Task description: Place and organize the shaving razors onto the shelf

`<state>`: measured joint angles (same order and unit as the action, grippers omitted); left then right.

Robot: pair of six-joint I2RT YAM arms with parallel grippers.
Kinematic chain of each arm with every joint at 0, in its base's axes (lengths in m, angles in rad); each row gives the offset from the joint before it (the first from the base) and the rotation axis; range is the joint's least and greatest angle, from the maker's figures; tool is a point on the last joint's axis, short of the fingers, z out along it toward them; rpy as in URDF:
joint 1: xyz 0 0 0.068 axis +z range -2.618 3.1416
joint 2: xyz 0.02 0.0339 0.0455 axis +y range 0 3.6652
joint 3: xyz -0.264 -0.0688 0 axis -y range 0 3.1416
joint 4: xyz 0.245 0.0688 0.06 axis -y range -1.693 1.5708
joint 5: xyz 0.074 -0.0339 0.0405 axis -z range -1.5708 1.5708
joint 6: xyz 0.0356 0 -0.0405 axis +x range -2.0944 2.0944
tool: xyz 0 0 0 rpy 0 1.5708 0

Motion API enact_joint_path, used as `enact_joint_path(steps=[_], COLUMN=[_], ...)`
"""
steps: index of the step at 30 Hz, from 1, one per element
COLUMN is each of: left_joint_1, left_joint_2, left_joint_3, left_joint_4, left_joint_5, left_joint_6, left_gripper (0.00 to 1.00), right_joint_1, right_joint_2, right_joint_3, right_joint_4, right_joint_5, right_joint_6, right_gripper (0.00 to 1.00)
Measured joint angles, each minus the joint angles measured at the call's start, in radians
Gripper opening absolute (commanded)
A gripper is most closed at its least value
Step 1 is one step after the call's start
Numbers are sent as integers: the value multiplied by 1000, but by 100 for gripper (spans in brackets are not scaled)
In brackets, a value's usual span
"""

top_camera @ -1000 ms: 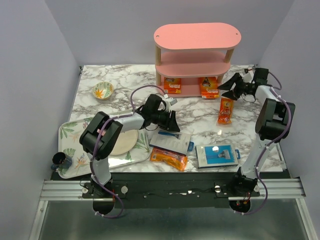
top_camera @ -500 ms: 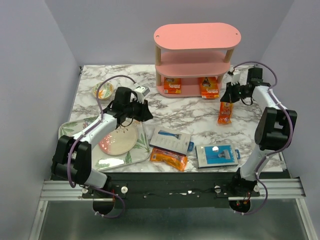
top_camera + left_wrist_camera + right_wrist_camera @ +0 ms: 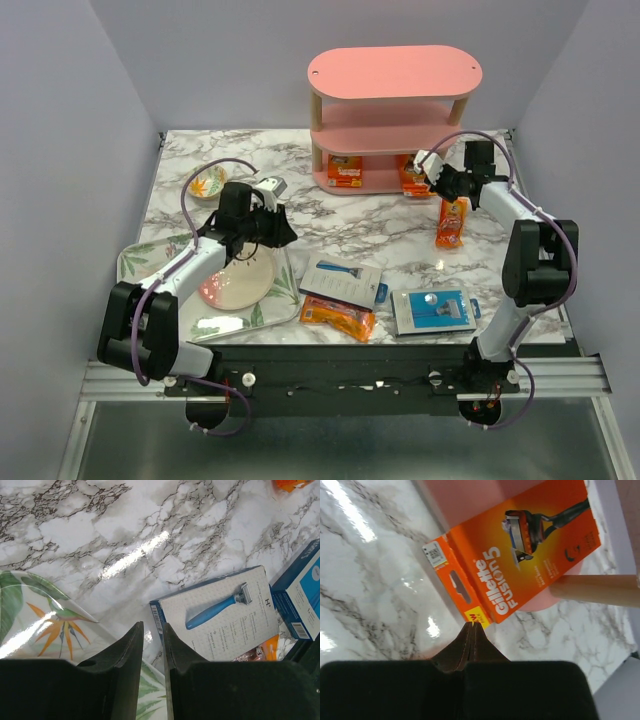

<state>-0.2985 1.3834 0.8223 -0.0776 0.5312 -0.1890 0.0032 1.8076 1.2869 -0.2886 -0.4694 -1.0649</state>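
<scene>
Marble table (image 3: 400,225), lilac walls. Pink shelf (image 3: 394,72) stands at the back, right of centre. Its bottom board holds two orange razor packs: the left shelf pack (image 3: 345,171) and the right shelf pack (image 3: 520,565). The right one has a corner sticking out past the board edge, beside a wooden post (image 3: 595,590).

Third orange pack (image 3: 451,222) lies on the marble in front of the shelf's right end. Fourth orange pack (image 3: 337,316) lies near the front edge. Just behind it, touching, is a grey razor card (image 3: 220,612), with a blue razor card (image 3: 433,311) to its right.

Right gripper (image 3: 472,628) has its jaws pressed together, tips right at the sticking-out corner of the right shelf pack. Cannot tell if they touch it.

Left gripper (image 3: 152,626) has its jaws a narrow slit apart, nothing between them. It hovers over the far right edge of the floral tray (image 3: 135,265), above the pink plate (image 3: 235,288). A small bowl (image 3: 206,181) sits behind, on the marble.
</scene>
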Motion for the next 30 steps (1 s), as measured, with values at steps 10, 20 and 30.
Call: enact_joint_path(steps=[10,20,30], left_joint_1=[32,62,82], left_joint_2=[-2,-2,-2], left_joint_3=[-10,-27,-37], left_joint_4=[16,24,33], left_joint_5=[0,0,0], left_joint_6=[-3,-2,-3], left_gripper=[31,32,32], right_joint_1=[10,17,24], right_joint_2=[41,116,175], right_joint_3=[-26,-16,25], right_joint_4=[77,110,165], right_joint_5=[12,16,55], right_joint_6=[-219,-290,-321], right_gripper=[1,1,1])
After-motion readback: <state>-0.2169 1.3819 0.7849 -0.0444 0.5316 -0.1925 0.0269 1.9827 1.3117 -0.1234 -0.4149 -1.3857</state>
